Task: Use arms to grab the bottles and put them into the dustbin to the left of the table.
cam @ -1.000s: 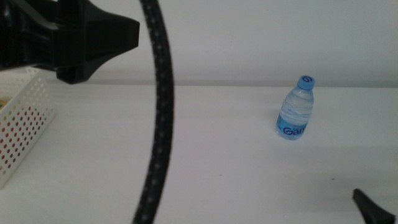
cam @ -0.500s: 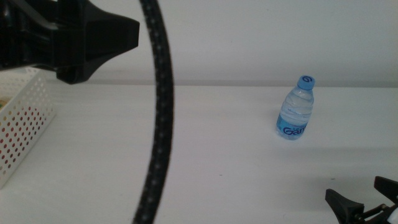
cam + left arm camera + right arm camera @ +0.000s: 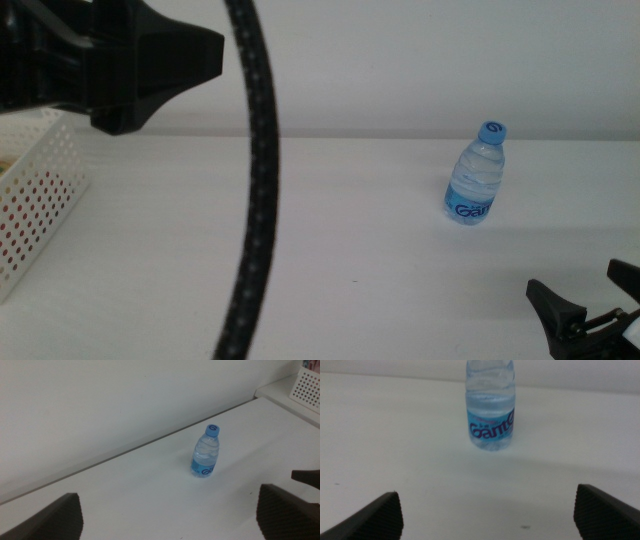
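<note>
Right gripper now further into view, jaws spread, lined up on upright bottle for grasp; left gripper parked near dustbin, jaws released.

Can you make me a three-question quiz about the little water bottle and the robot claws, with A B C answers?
1. Where is the water bottle?
A. Standing on the table
B. Inside the dustbin
C. Held in a claw

2. What colour is the bottle's cap?
A. Red
B. Blue
C. Green

3. How are the jaws of the right gripper?
A. Shut on the bottle
C. Shut on nothing
B. Open, with the bottle ahead of them

Answers:
1 A, the bottle stands upright on the white tabletop, away from the white dustbin at the left edge.
2 B, the cap is light blue in the middle view.
3 B, in the right wrist view the two jaws stand wide apart and the bottle sits beyond them, untouched.

The left gripper is open too, far from the bottle.
</note>
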